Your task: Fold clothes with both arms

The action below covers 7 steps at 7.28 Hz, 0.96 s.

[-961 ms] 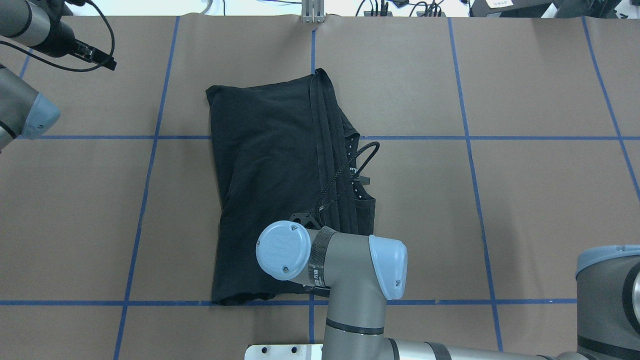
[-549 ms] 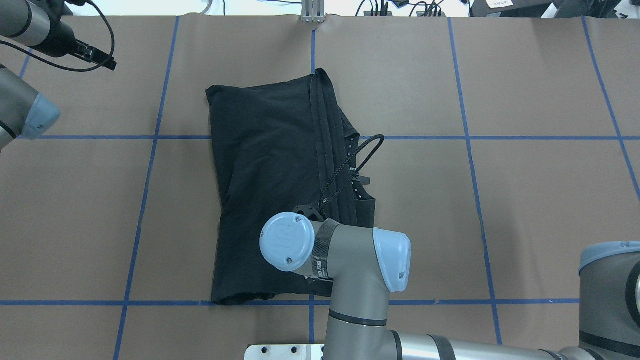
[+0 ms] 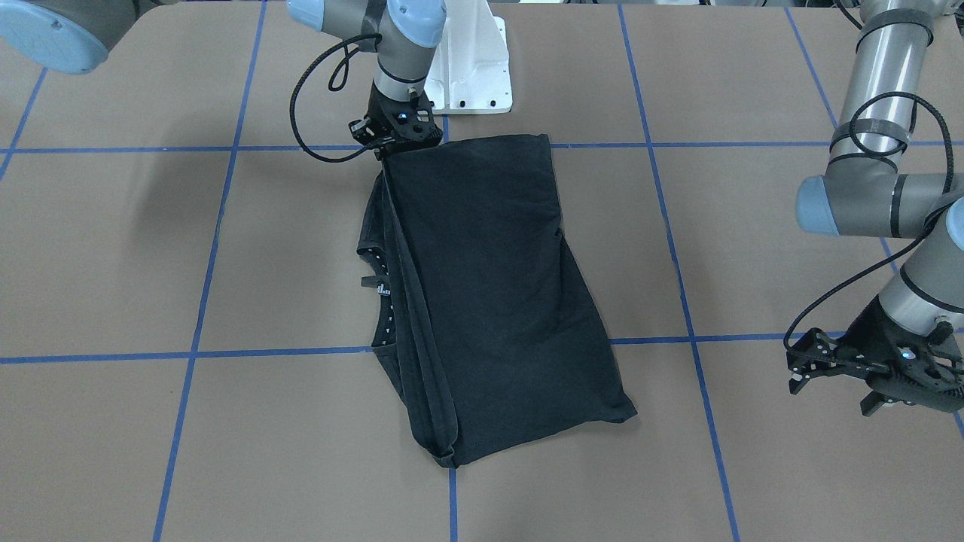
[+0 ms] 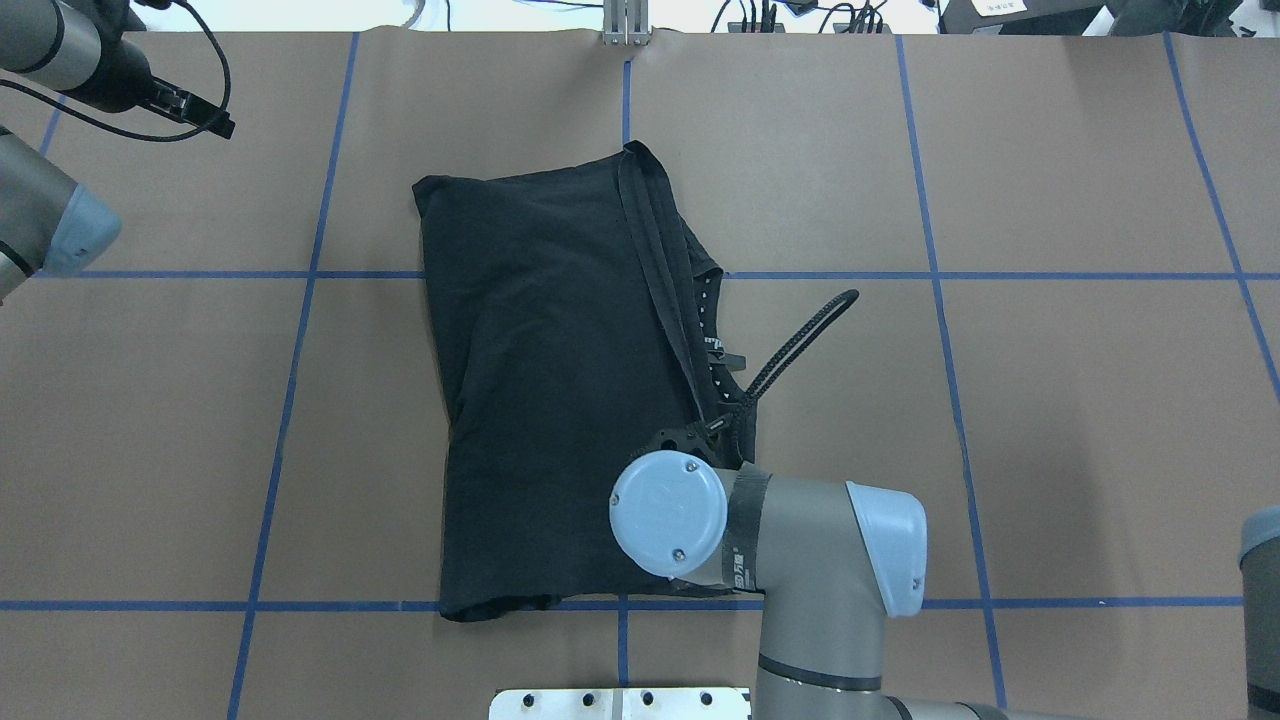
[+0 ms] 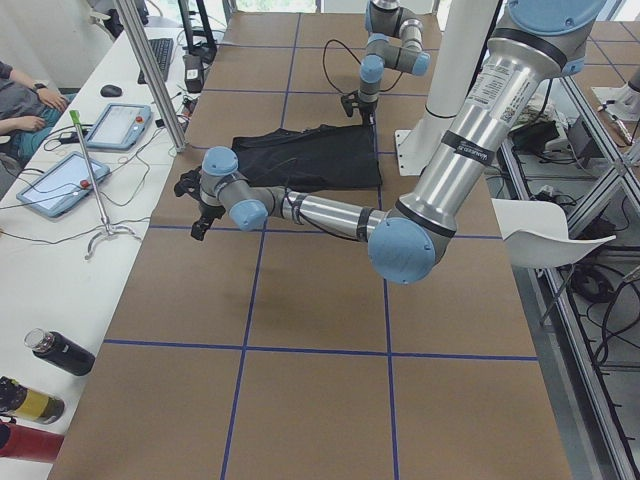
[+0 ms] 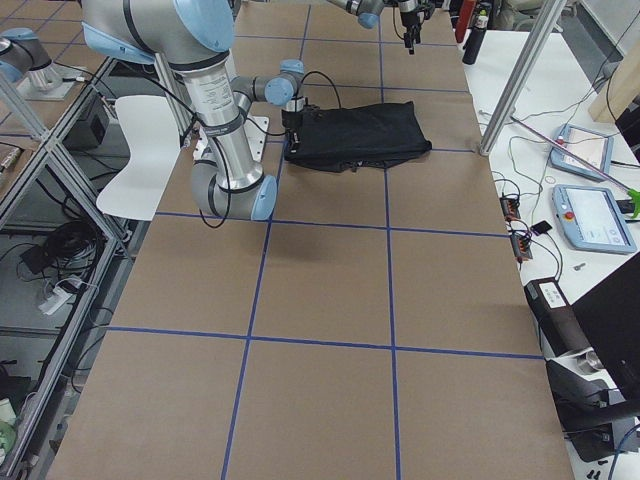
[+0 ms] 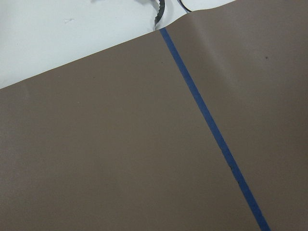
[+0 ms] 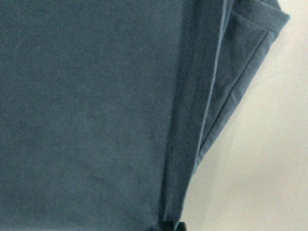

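The black cotton T-shirt (image 3: 489, 286), apparently already folded lengthwise, is lying stretched away from the closed fingers of the right gripper (image 3: 392, 143), which are pinching its corner, while the left gripper (image 3: 832, 391) is hovering open-fingered and empty, well apart, with crosswise folds seemingly remaining.

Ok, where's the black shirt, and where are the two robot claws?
T-shirt (image 4: 540, 380): overhead view, middle of the folded cloth.
Right gripper (image 3: 392, 141): front-facing view, between its fingertips at the shirt's corner.
Left gripper (image 3: 828, 395): front-facing view, between its fingertips, away from the shirt.

T-shirt (image 4: 540, 380) matt black cloth; table (image 4: 1050, 400) matt brown paper.
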Motion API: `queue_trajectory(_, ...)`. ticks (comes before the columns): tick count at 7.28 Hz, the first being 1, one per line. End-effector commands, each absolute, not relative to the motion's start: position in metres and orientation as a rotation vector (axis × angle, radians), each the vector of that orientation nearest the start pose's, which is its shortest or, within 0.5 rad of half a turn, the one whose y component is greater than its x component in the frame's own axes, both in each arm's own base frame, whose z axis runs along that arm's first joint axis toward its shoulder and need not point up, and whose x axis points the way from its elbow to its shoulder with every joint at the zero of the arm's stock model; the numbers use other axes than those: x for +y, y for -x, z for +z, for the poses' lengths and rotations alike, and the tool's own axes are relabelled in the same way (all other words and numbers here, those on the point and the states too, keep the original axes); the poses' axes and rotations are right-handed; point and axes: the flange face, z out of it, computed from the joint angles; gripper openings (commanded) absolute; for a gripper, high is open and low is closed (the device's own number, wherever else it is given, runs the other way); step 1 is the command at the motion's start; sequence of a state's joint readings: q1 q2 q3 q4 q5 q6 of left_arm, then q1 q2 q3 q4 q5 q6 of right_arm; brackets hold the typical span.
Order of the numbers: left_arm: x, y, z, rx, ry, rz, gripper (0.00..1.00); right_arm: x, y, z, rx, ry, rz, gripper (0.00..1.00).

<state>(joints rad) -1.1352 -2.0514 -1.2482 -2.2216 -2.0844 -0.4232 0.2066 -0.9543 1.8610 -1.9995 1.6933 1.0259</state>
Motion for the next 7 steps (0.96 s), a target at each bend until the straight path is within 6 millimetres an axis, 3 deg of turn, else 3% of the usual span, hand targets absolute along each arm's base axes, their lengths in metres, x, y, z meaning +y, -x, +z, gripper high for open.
queue_trajectory(1, -0.684, -0.225, 0.464, 0.771, -0.518, 0.219, 1.0, -0.223, 0.584, 0.248, -0.499, -0.046, -0.329, 0.93)
queue_trajectory(2, -0.684, -0.225, 0.464, 0.771, -0.518, 0.219, 1.0, -0.235, 0.579, 0.243, -0.508, -0.055, -0.31, 1.0)
queue_trajectory(6, -0.684, -0.225, 0.462, 0.772, -0.519, 0.22, 1.0, -0.318, 0.553, 0.22, -0.593, -0.126, -0.202, 1.0)
queue_trajectory(7, -0.684, -0.225, 0.462, 0.772, -0.519, 0.22, 1.0, -0.337, 0.572, 0.205, -0.611, -0.141, -0.186, 1.0)
